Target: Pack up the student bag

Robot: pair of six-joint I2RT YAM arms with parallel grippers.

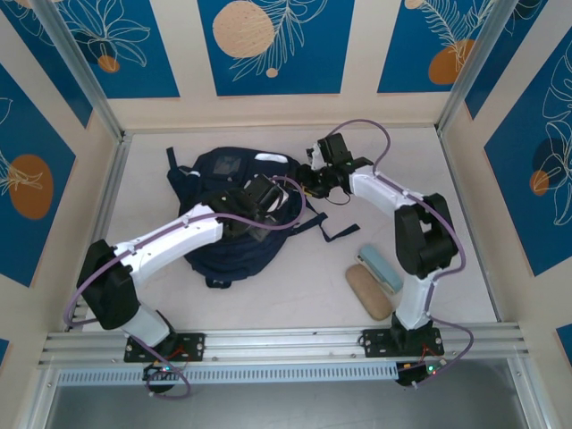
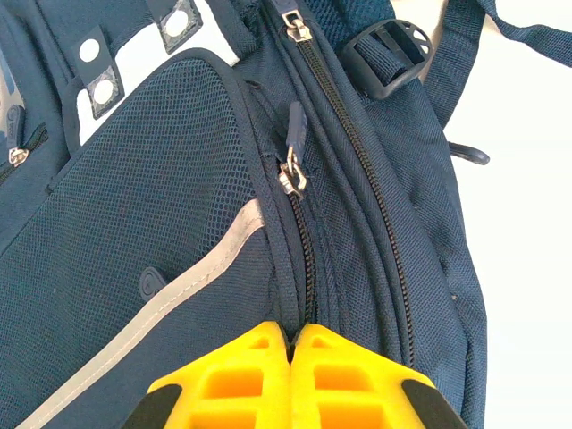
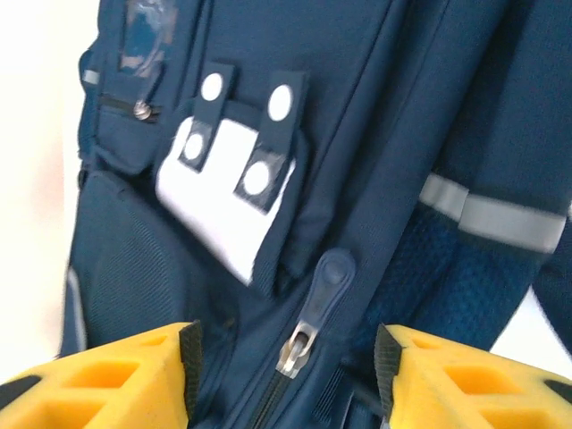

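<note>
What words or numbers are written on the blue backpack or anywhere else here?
No text can be read here.
On the student bag: a shiny patch near the top, too blurred to read.
On the white patch: blank, just round snaps.

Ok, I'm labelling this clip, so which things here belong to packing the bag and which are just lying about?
In use: student bag; its zipper pull, between the open fingers of the right gripper; left gripper, fingers shut against the bag.
Lying about: tan case and pale blue case, side by side on the table, untouched, perhaps for packing later.
</note>
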